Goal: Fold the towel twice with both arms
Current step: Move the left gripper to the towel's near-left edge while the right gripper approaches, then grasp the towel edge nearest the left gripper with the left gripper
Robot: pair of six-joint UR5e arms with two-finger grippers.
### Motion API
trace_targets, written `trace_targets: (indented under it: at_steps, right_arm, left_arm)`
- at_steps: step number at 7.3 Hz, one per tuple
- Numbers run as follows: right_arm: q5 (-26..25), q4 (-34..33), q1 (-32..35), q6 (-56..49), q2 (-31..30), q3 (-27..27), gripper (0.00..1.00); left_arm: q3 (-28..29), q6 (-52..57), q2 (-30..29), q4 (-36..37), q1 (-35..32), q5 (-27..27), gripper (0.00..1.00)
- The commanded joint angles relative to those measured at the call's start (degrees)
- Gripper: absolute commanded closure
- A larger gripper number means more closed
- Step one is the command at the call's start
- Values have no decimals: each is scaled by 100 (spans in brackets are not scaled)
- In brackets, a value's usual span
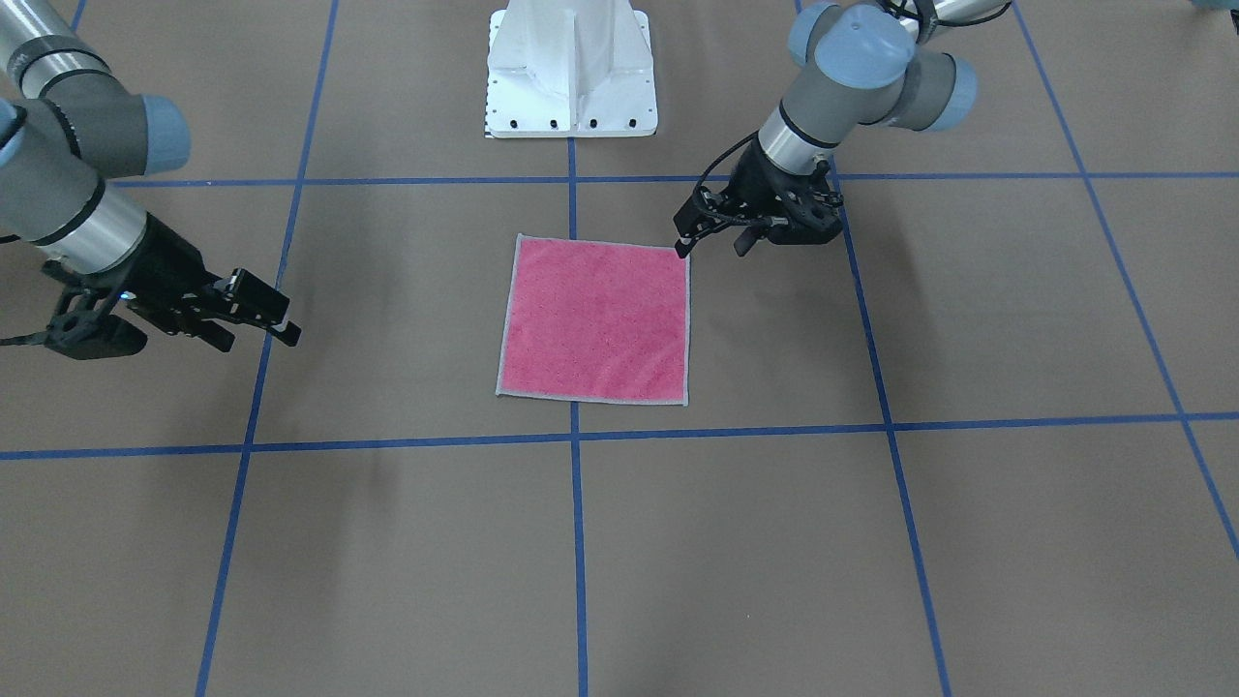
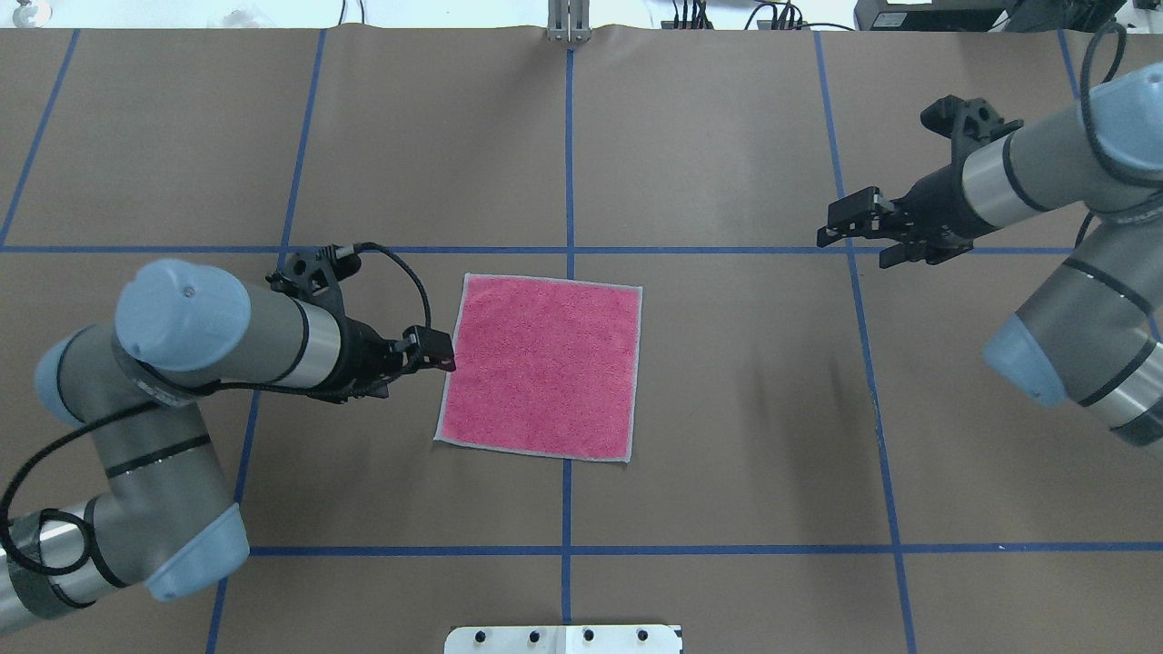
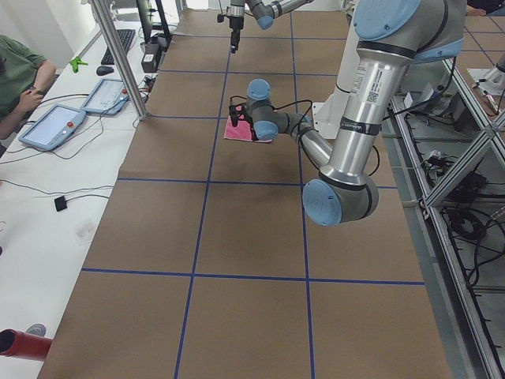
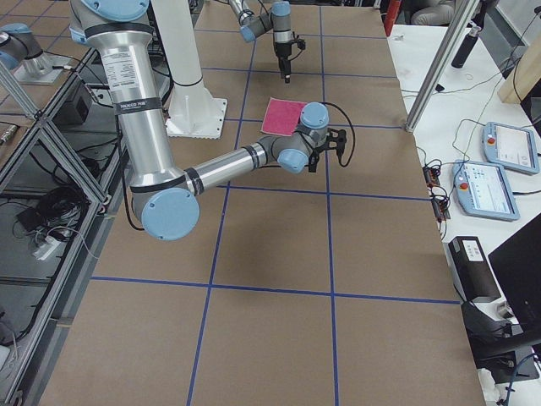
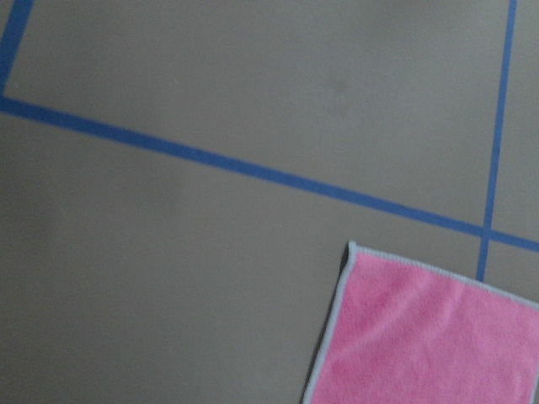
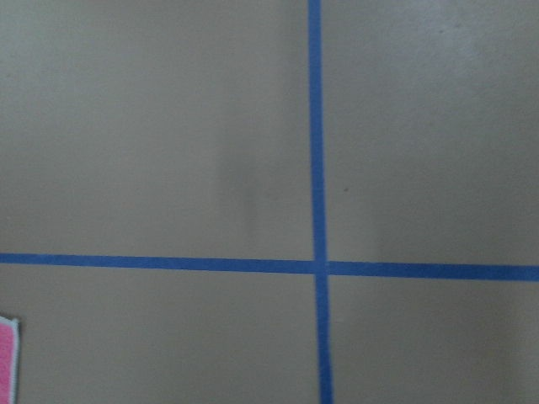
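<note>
The towel (image 1: pixel 595 319) lies flat and unfolded, pink face up, at the table's middle (image 2: pixel 541 363). My left gripper (image 1: pixel 711 249) is open and empty. It hangs above the towel's left edge (image 2: pixel 445 356), near a corner; it does not touch the cloth. The left wrist view shows one towel corner (image 5: pixel 429 337) with its grey edging. My right gripper (image 2: pixel 854 247) is open and empty, well off to the towel's right and above the table (image 1: pixel 261 337). The right wrist view shows only a sliver of the towel (image 6: pixel 7 358).
The white bolted pedestal (image 1: pixel 571 77) stands at the robot's side of the table. Blue tape lines (image 2: pixel 570 163) grid the brown tabletop. A side bench holds tablets (image 3: pixel 51 126), with a seated person (image 3: pixel 16 79) beside it.
</note>
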Motion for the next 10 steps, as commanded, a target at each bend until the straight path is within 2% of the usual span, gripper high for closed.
trace_targets:
  at_steps: [1,5,10]
  right_arm:
    - [-503,-6,-540,624,84,137,1]
    - [-503,-6,-831,802,85,321,1]
    - [-495,3,-866,802,146,330,1]
  left_arm:
    - [110,-127,-73,-9,322,235,1]
    - [672,-118,-407,-62,323,226,6]
    - [691,-118,-381,-62,331,217,17]
